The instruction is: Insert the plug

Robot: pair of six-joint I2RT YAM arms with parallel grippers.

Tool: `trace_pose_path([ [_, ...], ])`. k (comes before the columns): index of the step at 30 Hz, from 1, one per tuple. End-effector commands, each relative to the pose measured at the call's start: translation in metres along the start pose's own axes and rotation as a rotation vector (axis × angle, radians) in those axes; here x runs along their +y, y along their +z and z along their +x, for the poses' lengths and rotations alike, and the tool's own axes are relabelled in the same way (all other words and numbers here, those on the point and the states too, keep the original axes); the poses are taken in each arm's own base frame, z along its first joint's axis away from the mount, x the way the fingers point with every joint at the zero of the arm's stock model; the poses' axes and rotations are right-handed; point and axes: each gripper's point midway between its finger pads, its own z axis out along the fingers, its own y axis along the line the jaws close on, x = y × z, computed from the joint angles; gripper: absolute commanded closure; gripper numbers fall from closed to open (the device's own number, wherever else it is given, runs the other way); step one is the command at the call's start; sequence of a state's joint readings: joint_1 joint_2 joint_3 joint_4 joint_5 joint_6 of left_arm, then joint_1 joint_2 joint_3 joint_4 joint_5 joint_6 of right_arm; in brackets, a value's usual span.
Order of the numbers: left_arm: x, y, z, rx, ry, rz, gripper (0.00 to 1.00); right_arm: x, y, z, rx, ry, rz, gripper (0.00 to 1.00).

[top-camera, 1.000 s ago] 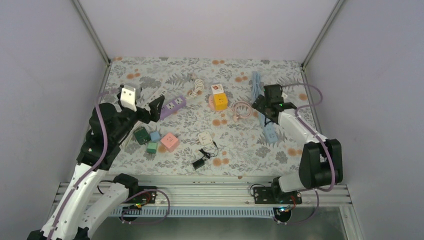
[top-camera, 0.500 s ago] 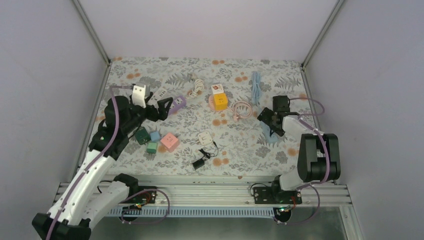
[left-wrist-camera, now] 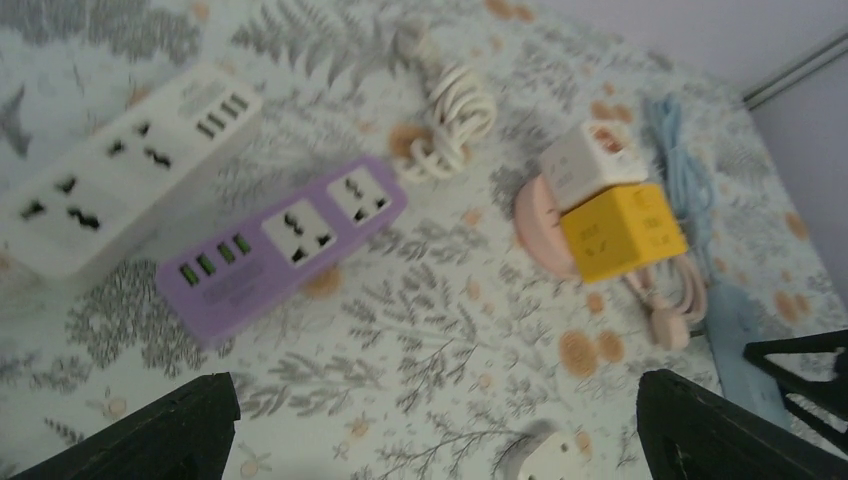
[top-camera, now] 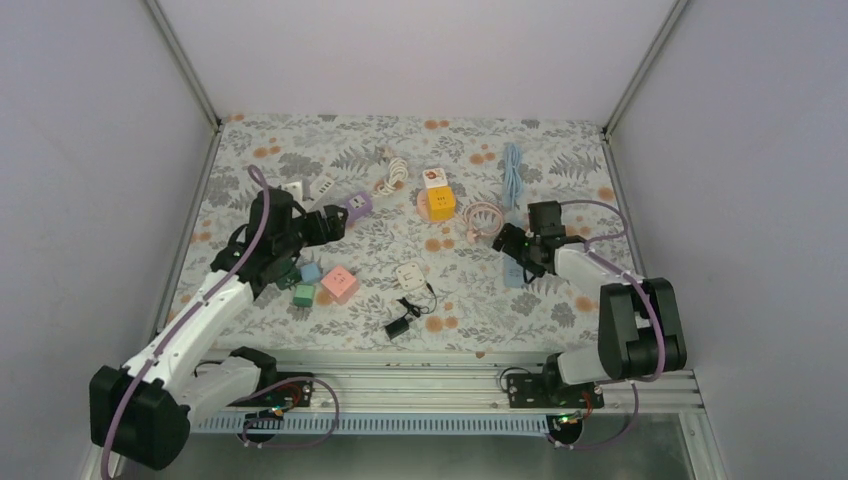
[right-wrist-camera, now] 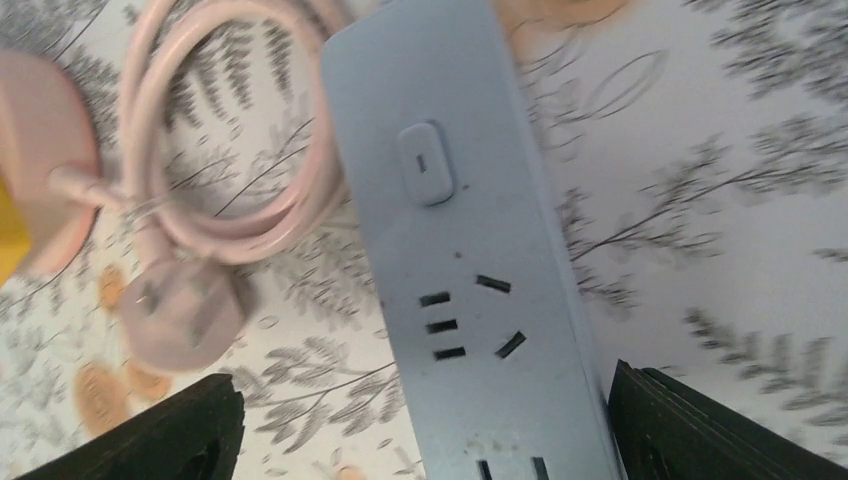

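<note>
Pink cube [top-camera: 339, 284] and green cube [top-camera: 303, 295] lie on floral cloth [top-camera: 300, 140].

In your right wrist view the blue power strip [right-wrist-camera: 470, 250] runs off the frame at 6 o'clock, and the pink round base [right-wrist-camera: 35, 150] is cut at 9 o'clock. Your left wrist view is blurred; its white power strip [left-wrist-camera: 110, 180] is clipped at 9 o'clock, the small white socket [left-wrist-camera: 545, 460] at 6 o'clock.

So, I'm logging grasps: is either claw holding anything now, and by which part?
Nothing is held. The left claw hangs open; the right claw is open, straddling the blue power strip.
</note>
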State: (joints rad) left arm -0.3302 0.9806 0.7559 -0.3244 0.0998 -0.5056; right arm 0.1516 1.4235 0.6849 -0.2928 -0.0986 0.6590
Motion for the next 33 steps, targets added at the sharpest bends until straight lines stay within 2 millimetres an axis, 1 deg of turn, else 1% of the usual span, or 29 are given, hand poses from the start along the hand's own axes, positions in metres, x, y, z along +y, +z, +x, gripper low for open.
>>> trace_pose_path([
  [1,0.013,0.013,0.015,0.038,-0.071,-0.041,0.01,0.032,-0.001,0.011,0.04,-0.015,-0.135,0.07],
  [2,0.016,0.016,0.017,0.047,-0.074,-0.048,0.01,0.034,-0.001,0.012,0.042,-0.02,-0.135,0.07],
  [4,0.021,0.021,0.022,0.062,-0.078,-0.07,0.02,0.033,-0.004,0.007,0.014,-0.026,-0.115,0.08],
  [5,0.026,0.024,0.025,0.074,-0.081,-0.094,0.05,0.03,-0.006,0.003,-0.009,-0.033,-0.096,0.08],
  [8,0.042,0.031,0.04,0.135,-0.086,-0.178,0.1,0.027,-0.024,-0.014,-0.128,-0.101,-0.048,0.09],
  [10,0.047,0.033,0.052,0.176,-0.084,-0.198,0.12,0.021,-0.037,-0.023,-0.191,-0.136,0.0,0.09],
  [11,0.047,0.034,0.058,0.199,-0.082,-0.199,0.13,0.021,-0.042,-0.027,-0.212,-0.151,0.01,0.09],
  [13,0.04,0.034,0.072,0.253,-0.052,-0.181,0.13,0.025,-0.05,-0.03,-0.232,-0.185,0.007,0.09],
  [15,0.031,0.034,0.086,0.311,-0.001,-0.182,0.13,0.031,-0.054,-0.03,-0.236,-0.2,-0.006,0.09],
  [18,0.02,0.031,0.113,0.404,0.078,-0.223,0.11,0.041,-0.055,-0.025,-0.233,-0.204,-0.04,0.09],
  [20,0.022,0.032,0.127,0.446,0.104,-0.26,0.11,0.048,-0.054,-0.022,-0.221,-0.202,-0.071,0.09],
  [21,0.027,0.031,0.134,0.463,0.11,-0.287,0.11,0.052,-0.054,-0.021,-0.217,-0.203,-0.085,0.09],
  [24,0.037,0.029,0.138,0.459,0.11,-0.334,0.08,0.059,-0.052,-0.019,-0.211,-0.214,-0.106,0.09],
  [28,0.037,0.028,0.136,0.447,0.1,-0.341,0.04,0.063,-0.051,-0.02,-0.209,-0.233,-0.11,0.09],
  [31,0.038,0.03,0.143,0.474,0.101,-0.334,0.04,0.063,-0.051,-0.019,-0.207,-0.237,-0.105,0.09],
  [33,0.038,0.03,0.152,0.505,0.096,-0.32,0.06,0.062,-0.051,-0.018,-0.208,-0.232,-0.102,0.09],
])
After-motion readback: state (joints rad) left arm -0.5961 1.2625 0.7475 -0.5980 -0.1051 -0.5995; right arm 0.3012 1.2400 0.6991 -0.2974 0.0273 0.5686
